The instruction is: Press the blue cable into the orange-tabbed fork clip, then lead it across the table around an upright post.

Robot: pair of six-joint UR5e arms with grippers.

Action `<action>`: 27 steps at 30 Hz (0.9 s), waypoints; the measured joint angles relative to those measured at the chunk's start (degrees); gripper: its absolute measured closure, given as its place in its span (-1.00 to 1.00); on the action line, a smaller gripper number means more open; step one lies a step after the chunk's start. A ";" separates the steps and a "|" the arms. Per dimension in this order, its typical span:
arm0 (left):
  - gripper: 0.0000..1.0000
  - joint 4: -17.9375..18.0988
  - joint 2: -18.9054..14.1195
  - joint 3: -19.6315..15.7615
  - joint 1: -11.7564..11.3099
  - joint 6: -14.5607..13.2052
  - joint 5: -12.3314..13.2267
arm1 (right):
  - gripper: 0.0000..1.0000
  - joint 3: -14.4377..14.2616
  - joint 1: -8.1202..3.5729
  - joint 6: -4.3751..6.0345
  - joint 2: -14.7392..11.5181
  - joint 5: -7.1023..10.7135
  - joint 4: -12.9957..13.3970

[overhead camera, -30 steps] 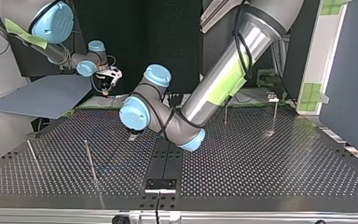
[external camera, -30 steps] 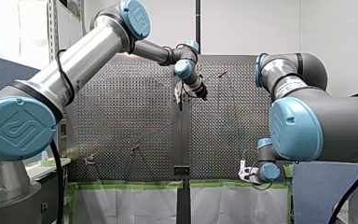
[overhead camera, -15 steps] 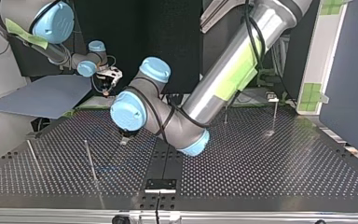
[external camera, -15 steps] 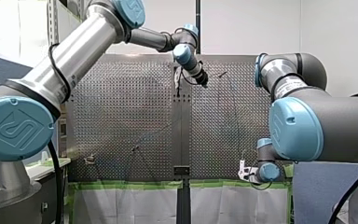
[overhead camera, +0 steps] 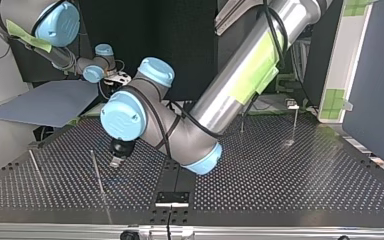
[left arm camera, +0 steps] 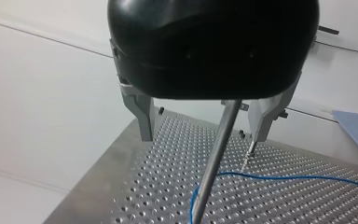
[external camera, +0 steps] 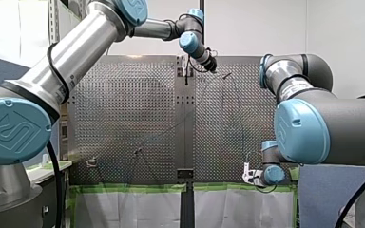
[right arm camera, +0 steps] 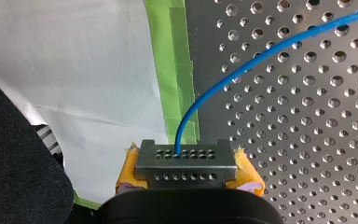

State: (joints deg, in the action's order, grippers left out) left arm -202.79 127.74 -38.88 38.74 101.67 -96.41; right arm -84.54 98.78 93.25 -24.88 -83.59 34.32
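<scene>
The blue cable leaves my right gripper, whose yellow pads stand wide apart on either side of a perforated metal block that it comes out of, at the table's near edge in the front view. The cable runs over the perforated plate and bends at the foot of an upright post. In the left wrist view that post stands between the metal fingers of my left gripper, which is open and holds nothing. In the top view my left gripper hangs just right of a thin post. I cannot make out the fork clip.
More upright posts stand at the top view's left and far right. A small fixture sits near the front view's lower left. Green tape lines the plate's edge. My left arm's elbow spans the middle.
My left arm has raised its gripper, moving it only a little across the table. My right arm has stayed put.
</scene>
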 joint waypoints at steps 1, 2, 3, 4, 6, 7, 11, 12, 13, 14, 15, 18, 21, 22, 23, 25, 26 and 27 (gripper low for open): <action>-1.00 0.01 0.00 0.07 0.10 -0.28 -0.01 | 1.00 0.00 0.01 0.00 0.00 0.00 -0.01; -1.00 0.01 0.00 0.11 0.19 -0.50 -0.02 | 1.00 0.01 0.03 0.01 -0.01 0.00 -0.02; -1.00 0.02 -0.01 0.15 0.32 -0.72 -0.02 | 1.00 0.03 0.04 0.01 0.00 0.00 -0.02; -1.00 0.02 0.00 0.17 0.41 -0.84 -0.01 | 1.00 0.04 0.04 0.01 0.00 0.00 -0.03; -1.00 0.02 -0.01 0.18 0.62 -1.00 0.01 | 1.00 0.06 0.04 0.01 0.00 0.00 -0.06; -1.00 0.02 0.00 0.19 0.69 -1.02 0.03 | 1.00 0.08 0.05 0.01 -0.01 0.00 -0.07; -1.00 0.02 -0.01 0.19 0.92 -0.98 0.17 | 1.00 0.13 0.06 0.01 -0.03 0.00 -0.13; -1.00 0.02 0.00 0.19 0.96 -0.97 0.18 | 1.00 0.15 0.05 0.00 -0.03 0.00 -0.15; -1.00 0.02 0.00 0.19 0.99 -0.96 0.17 | 1.00 0.17 0.05 0.00 -0.03 0.00 -0.20; -1.00 0.01 -0.01 0.19 1.02 -0.96 0.15 | 1.00 0.19 0.05 -0.01 -0.01 0.00 -0.26; -1.00 -0.01 0.00 0.19 1.03 -0.95 0.12 | 1.00 0.21 0.05 -0.02 -0.01 0.00 -0.30; -1.00 -0.08 0.00 0.17 1.05 -0.95 0.07 | 1.00 0.31 0.11 -0.05 0.00 0.00 -0.51; -1.00 -0.13 0.00 0.16 1.07 -0.90 0.03 | 1.00 0.41 0.13 -0.06 0.00 -0.03 -0.80; -1.00 -0.14 0.00 0.15 1.07 -0.89 0.03 | 1.00 0.42 0.14 -0.07 -0.01 -0.03 -0.85; -1.00 -0.16 0.00 0.15 1.08 -0.87 0.02 | 1.00 0.43 0.17 -0.07 0.00 -0.02 -0.91; -1.00 -0.24 0.00 0.14 1.08 -0.80 -0.03 | 1.00 0.44 0.20 -0.07 0.00 -0.01 -0.96; -1.00 -0.29 0.00 0.14 1.08 -0.76 -0.12 | 1.00 0.44 0.21 -0.07 -0.01 -0.01 -0.99; -1.00 -0.36 -0.01 0.14 1.08 -0.73 -0.32 | 1.00 0.45 0.23 -0.07 -0.01 -0.01 -1.01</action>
State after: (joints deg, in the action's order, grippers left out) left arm -203.15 127.73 -38.74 39.82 100.93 -96.74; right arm -84.09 99.01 93.18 -24.89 -83.60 33.31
